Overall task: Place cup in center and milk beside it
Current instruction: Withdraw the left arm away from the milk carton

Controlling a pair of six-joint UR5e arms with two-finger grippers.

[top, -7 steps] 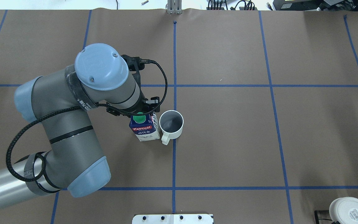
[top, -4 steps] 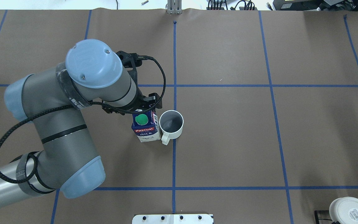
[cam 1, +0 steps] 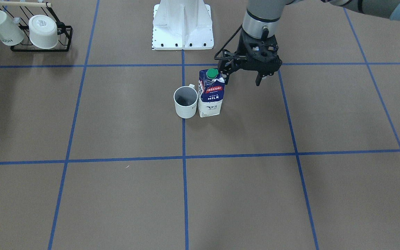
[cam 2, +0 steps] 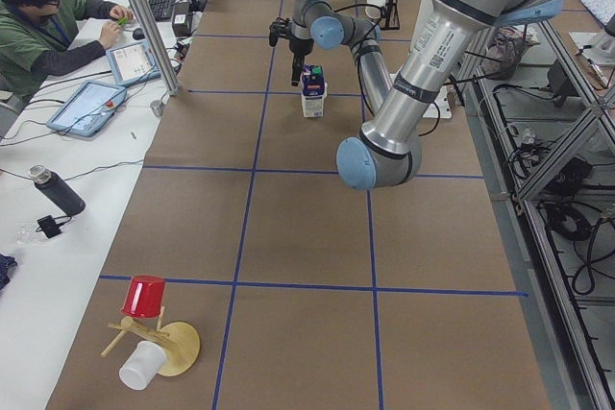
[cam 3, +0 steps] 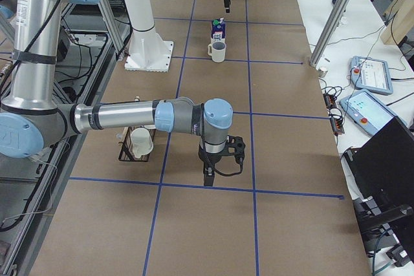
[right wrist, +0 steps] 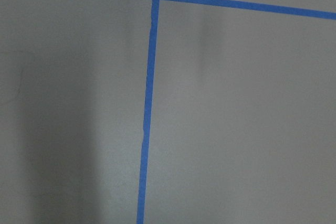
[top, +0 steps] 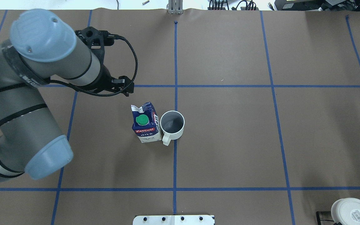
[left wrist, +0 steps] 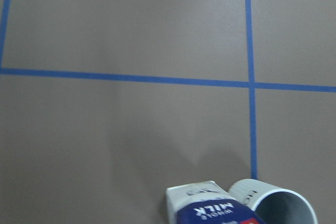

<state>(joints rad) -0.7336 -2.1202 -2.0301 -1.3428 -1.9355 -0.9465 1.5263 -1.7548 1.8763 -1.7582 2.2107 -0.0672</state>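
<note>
The white cup [top: 172, 125] stands upright on the middle tape line [top: 175, 62] at the center of the brown surface, with its handle toward the robot. The milk [top: 145, 123], a navy and white carton with a green cap, stands upright right beside it, touching or almost touching. Both also show in the front view, the cup [cam 1: 185, 102] and the milk [cam 1: 211, 93]. My left gripper [cam 1: 241, 79] is open and empty, raised beside and behind the carton. The left wrist view shows the carton top [left wrist: 210, 205] and the cup rim [left wrist: 278, 203] at its bottom edge. My right gripper [cam 3: 220, 159] shows only in the exterior right view, raised well over the paper, and I cannot tell its state.
A black rack [cam 1: 40, 47] with two white mugs stands near the robot's right. A white cup with a labelled base [top: 352, 212] shows at the overhead view's bottom right. The robot's white base [cam 1: 182, 24] is behind the cup. A red cup and a wooden stand [cam 2: 144, 333] sit at the left end.
My left gripper, which was around the top of the milk carton, has drawn away up and to the left. The carton and cup stay where they were.
</note>
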